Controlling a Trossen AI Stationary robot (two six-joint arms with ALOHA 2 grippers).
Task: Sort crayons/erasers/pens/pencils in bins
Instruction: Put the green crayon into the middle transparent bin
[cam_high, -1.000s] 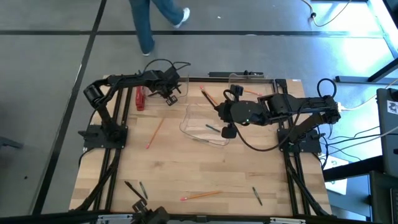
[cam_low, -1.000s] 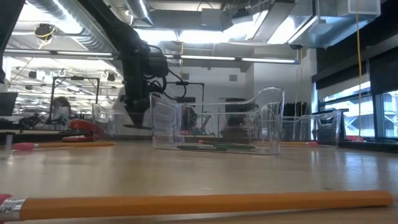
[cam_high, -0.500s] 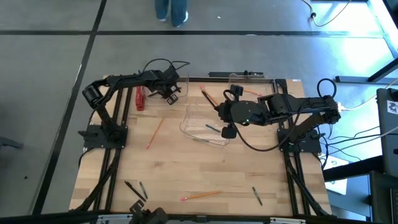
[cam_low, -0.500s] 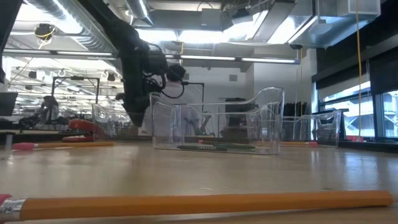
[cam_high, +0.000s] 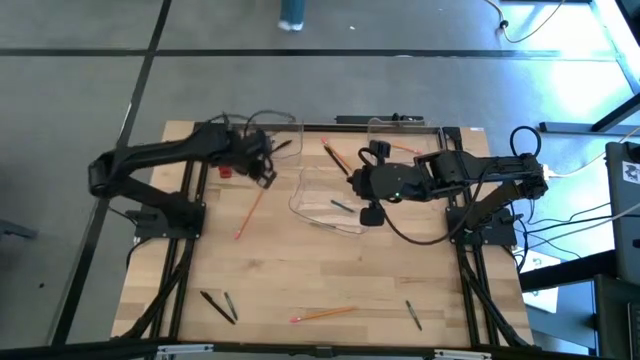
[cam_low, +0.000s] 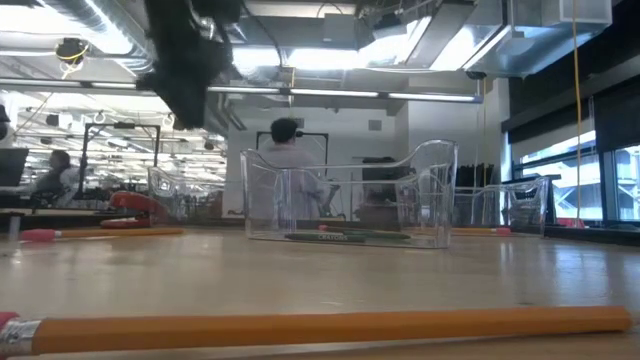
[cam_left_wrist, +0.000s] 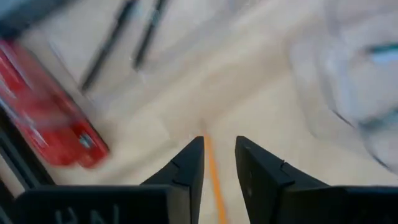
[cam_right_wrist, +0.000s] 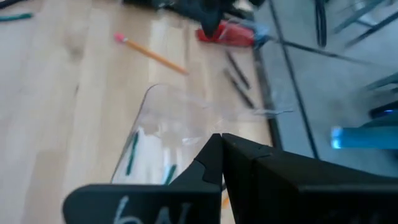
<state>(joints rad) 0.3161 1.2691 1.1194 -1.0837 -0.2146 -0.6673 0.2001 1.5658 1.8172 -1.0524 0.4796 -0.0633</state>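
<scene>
We've got the left gripper (cam_high: 266, 172) slightly open over a pencil (cam_high: 249, 214); the right gripper (cam_high: 352, 184) sits pinched shut, empty, at the bin (cam_high: 322, 213) with crayons (cam_high: 342, 206).

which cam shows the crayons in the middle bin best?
Low view: the crayons lie flat on the floor of the middle bin, seen side-on through its clear wall. The high view shows one crayon as a small stick. The right wrist view catches two blurred. The left wrist view shows a blurred bin at the right edge.
</scene>
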